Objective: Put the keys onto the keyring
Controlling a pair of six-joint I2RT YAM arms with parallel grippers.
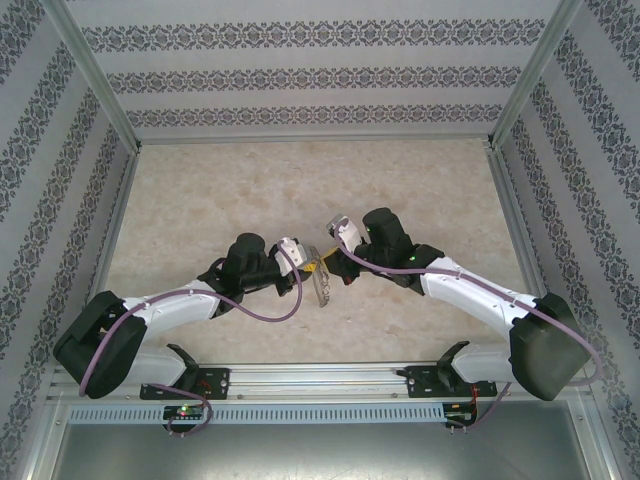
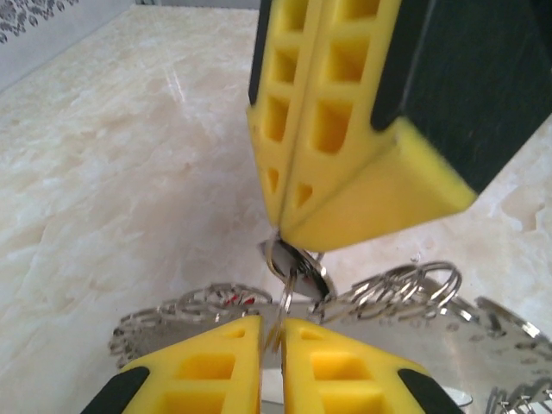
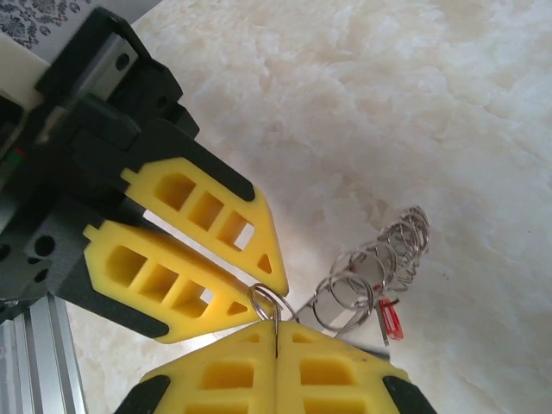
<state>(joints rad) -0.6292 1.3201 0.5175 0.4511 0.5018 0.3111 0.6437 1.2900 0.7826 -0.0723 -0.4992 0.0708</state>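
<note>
The right pincer [image 3: 276,329] is clenched on a small ring [image 3: 269,302], with the keyring [image 3: 384,259] hanging above mid tabletop [image 1: 200,190], while the left pincer [image 2: 272,326], tips slightly apart, sits beside that ring.

The left gripper [image 2: 273,332] has its 2 yellow fingers a narrow gap apart, with a thin metal strip [image 2: 283,315] standing in the gap. Just beyond, the right gripper [image 2: 285,207] comes down, fingers pressed together, pinching a small metal ring [image 2: 299,263] at their tips. Behind them the keyring [image 2: 405,289] hangs above the marble table [image 2: 103,172], with a red speck [image 2: 242,300] among its left rings
</note>
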